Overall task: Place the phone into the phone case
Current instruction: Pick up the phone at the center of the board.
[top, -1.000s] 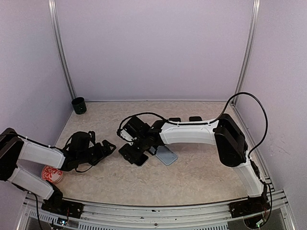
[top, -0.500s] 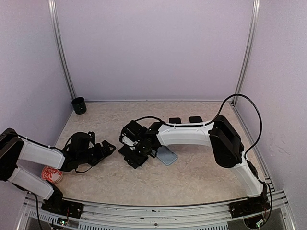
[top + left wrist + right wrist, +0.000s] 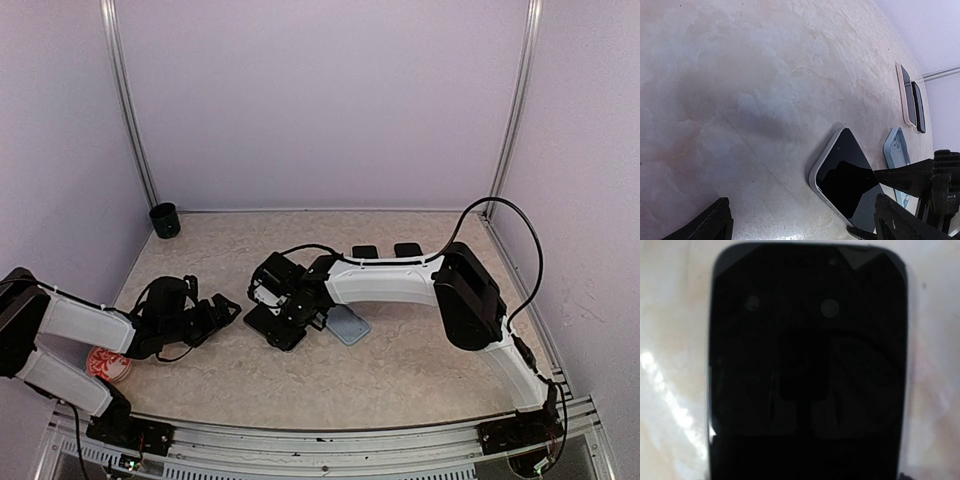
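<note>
hovers the right claw (image 3: 283, 308) straight above the phone (image 3: 847, 180), flat on the counter (image 3: 400, 370) just beside the phone case (image 3: 347, 323), long axes roughly parallel. it is mostly open, cannot tell if closing; left claw (image 3: 225, 308) wide apart, farther from the phone.

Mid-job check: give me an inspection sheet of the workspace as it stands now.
Surface: beige marbled table, nothing spilled seen.
Job's things: phone flat, screen up; light blue phone case beside it, empty.
Clutter: dark cup, red patterned disc, two dark flat items at back.
Grippers: left gripper open, holding nothing; right gripper low over phone, mostly open, grip unclear.
Cables: black cable looping above right arm.
Surroundings: lilac walls, metal posts.
</note>
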Controlling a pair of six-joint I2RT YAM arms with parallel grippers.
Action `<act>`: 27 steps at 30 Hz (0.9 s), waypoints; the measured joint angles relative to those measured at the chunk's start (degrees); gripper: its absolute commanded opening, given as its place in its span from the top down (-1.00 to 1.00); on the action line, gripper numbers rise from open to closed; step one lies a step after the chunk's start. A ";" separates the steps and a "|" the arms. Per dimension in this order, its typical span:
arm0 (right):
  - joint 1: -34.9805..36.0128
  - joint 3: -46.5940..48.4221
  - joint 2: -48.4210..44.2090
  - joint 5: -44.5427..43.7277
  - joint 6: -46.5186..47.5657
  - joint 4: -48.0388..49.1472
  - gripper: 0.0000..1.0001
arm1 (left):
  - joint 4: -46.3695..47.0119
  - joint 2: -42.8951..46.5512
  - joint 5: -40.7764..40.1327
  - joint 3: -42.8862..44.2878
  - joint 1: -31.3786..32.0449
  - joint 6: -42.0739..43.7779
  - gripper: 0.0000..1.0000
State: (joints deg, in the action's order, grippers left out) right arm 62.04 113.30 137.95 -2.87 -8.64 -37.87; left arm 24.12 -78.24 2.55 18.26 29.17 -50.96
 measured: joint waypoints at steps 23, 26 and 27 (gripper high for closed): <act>0.59 -33.09 -22.29 -0.37 0.28 4.44 -0.28 | 1.79 -1.09 1.57 0.00 -0.26 0.00 -0.90; 0.83 -34.23 -22.60 0.07 0.66 6.36 -0.27 | 3.34 -1.95 2.45 0.00 -0.26 -0.04 -0.90; 0.98 -34.64 -22.60 0.11 0.81 7.02 -0.26 | 3.58 -2.08 2.82 0.00 -0.26 -0.02 -0.90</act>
State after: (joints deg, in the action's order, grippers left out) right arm 63.02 78.65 115.35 -2.76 -7.84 -30.85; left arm 27.70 -80.31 5.37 18.26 28.91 -50.98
